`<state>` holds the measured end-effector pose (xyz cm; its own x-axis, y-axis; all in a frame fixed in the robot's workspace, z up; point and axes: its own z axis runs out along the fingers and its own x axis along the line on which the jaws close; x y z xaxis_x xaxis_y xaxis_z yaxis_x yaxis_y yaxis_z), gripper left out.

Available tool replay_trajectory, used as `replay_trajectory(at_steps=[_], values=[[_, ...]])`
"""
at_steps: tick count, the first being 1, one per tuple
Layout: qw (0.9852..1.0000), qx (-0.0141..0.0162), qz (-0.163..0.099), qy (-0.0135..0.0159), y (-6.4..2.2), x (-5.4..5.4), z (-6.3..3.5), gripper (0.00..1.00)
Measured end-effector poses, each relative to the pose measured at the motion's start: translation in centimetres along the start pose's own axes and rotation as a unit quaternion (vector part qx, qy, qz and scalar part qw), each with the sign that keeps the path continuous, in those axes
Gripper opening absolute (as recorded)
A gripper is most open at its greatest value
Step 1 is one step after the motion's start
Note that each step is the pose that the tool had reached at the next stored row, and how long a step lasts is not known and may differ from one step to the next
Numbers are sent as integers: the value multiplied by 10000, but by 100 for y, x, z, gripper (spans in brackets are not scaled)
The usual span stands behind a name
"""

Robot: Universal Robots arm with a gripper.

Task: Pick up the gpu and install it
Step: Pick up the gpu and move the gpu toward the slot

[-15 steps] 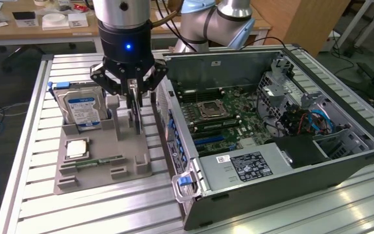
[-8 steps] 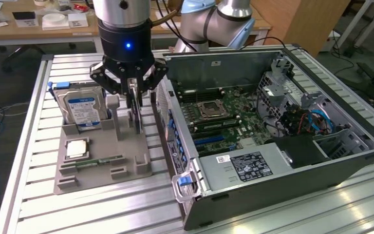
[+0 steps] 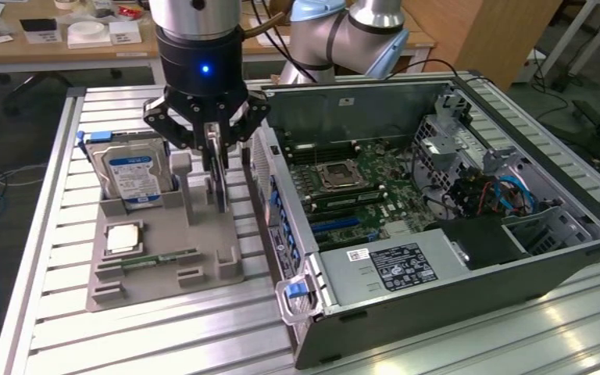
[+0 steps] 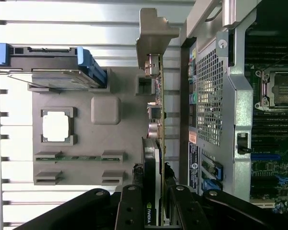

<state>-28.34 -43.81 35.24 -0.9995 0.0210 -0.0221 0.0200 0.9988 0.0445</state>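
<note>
only mark I can actually read: the green Nvidia eye logo (image 4: 149, 209) on the black shroud of the gpu (image 4: 152, 163), wrist view; any wordmark beside it is too small to make out
hard drive (image 3: 128, 168): blue-white label (image 3: 134, 178), print unreadable
power supply cover (image 3: 342, 281) inside the pc case (image 3: 592, 219): black label (image 3: 402, 267) with white text blocks, none legible
white sticker (image 3: 358, 255) just beside that label, looks like a barcode tag, can't read it
small white sticker (image 3: 349, 100) on the case's inner wall, same story
case rear panel (image 4: 209, 96): dark label (image 4: 193, 160) with white print, illegible
</note>
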Motion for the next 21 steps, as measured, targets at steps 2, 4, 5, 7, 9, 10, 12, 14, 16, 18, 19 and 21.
replay_trajectory(at_steps=[2,4,5,7,9,10,12,14,16,18,19,21], values=[[10000,0,0,0,0,0,-11,27],[10000,0,0,0,1,0,-23,27],[10000,0,0,0,1,0,-28,27],[10000,-1,0,0,1,-1,-30,27],[10000,-1,0,-1,1,-1,-30,27],[10000,0,0,0,1,-1,-30,27],[10000,0,0,0,1,-1,-31,27],[10000,0,0,0,1,-1,-30,27],[10000,0,0,0,1,-1,-31,27],[10000,1,0,1,1,0,-37,27],[10000,0,0,1,2,-1,-41,27],[10000,0,0,0,3,-1,-59,27]])
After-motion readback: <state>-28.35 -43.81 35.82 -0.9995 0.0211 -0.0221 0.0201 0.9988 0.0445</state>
